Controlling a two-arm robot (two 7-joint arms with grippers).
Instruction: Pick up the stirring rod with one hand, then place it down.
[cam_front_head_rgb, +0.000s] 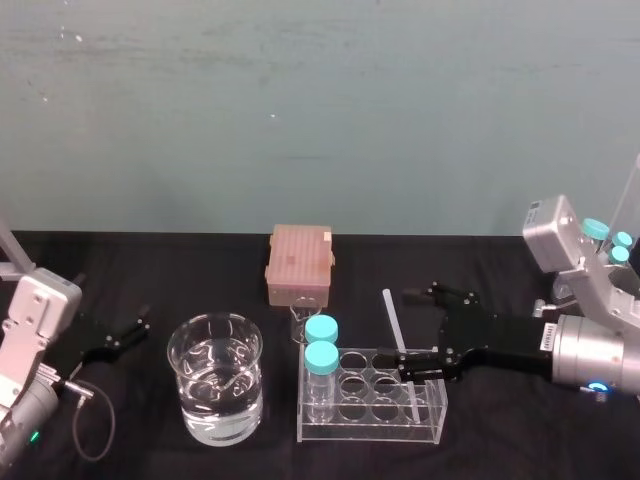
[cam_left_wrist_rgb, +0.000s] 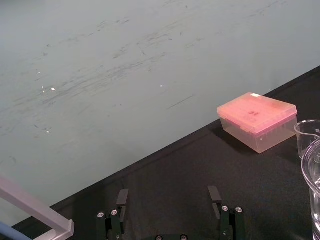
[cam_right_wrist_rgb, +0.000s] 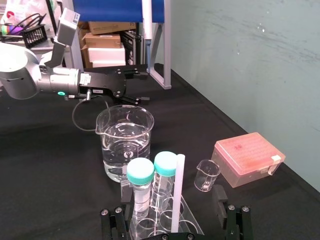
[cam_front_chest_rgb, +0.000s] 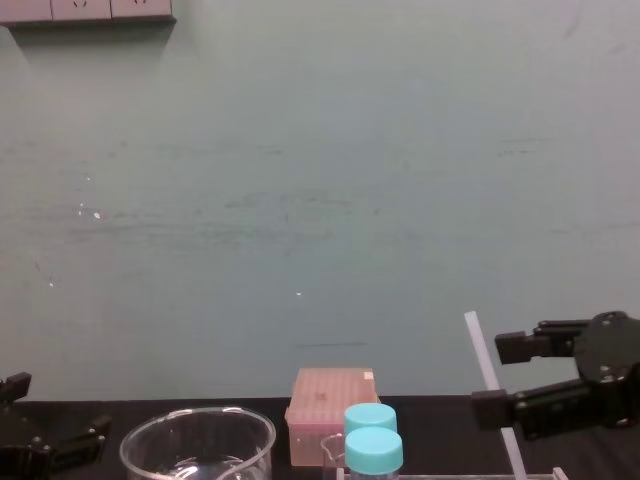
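Looking from the head, we see the rod (cam_front_head_rgb: 392, 315) leaning in the rack (cam_front_head_rgb: 370, 425), with the right gripper (cam_front_head_rgb: 412, 330) spread around it, not pinching. The left gripper (cam_front_head_rgb: 122, 335) sits spread beside the beaker (cam_front_head_rgb: 180, 400). From the chest, the rod crosses between the right fingertips. At the right wrist, it stands between open jaws. We judge that lifting and setting down are both left to do.

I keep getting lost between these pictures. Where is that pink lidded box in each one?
Head view: the pink box sits at centre, at the back near the wall.
Left wrist view: the box is at the right, near the wall.
Right wrist view: the box is at lower right, beside a small empty beaker.
Chest view: the box is at bottom centre, behind the blue-capped vials.
Shared landmark: the big water beaker.
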